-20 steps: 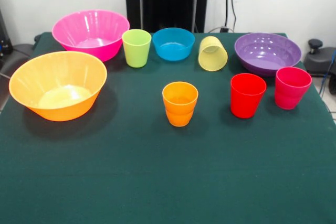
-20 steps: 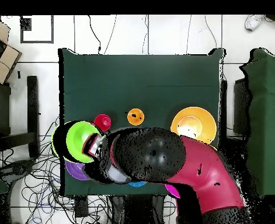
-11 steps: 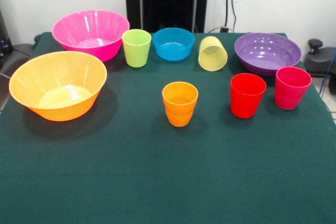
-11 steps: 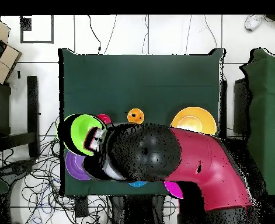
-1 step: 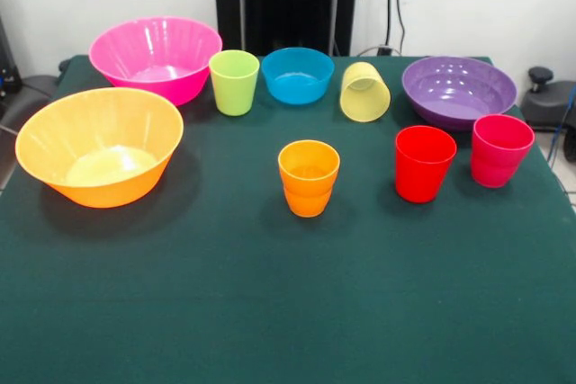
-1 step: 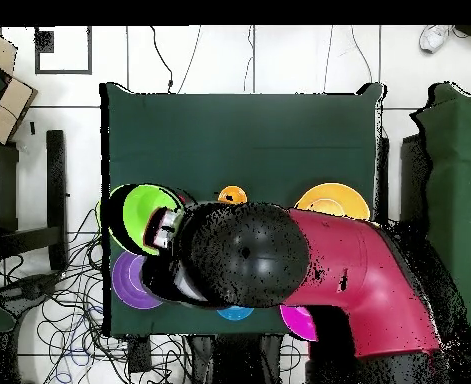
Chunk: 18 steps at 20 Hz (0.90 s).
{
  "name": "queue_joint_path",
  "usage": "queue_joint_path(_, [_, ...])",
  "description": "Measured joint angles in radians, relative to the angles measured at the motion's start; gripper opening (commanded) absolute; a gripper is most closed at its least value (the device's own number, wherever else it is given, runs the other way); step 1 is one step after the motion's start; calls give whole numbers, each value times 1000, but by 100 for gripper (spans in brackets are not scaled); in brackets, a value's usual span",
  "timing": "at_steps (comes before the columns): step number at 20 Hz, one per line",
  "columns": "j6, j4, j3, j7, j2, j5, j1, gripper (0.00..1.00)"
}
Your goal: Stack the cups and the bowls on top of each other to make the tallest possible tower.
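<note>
Round light green bowl (image 6: 139,215) rides at the arm's tip; jaws' grip unclear.

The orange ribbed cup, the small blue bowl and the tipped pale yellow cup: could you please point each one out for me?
orange ribbed cup (image 5: 309,182), front view, on its ribbed outer wall.
small blue bowl (image 5: 297,85), front view, on its outer wall.
pale yellow cup (image 5: 367,98), front view, on its side wall, lying tipped.

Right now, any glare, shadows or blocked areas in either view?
Front view: sharp, even light, soft shadows beside the orange bowl and orange cup, mild sheen in the purple bowl. Overhead view: the arm covers most cups.
</note>
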Motion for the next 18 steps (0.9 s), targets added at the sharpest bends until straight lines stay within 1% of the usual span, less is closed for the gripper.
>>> queue_joint_path(9, [0,-13,-14,0,14,-18,9,0])
queue_joint_path(18, [0,-13,-48,0,29,-23,19,0])
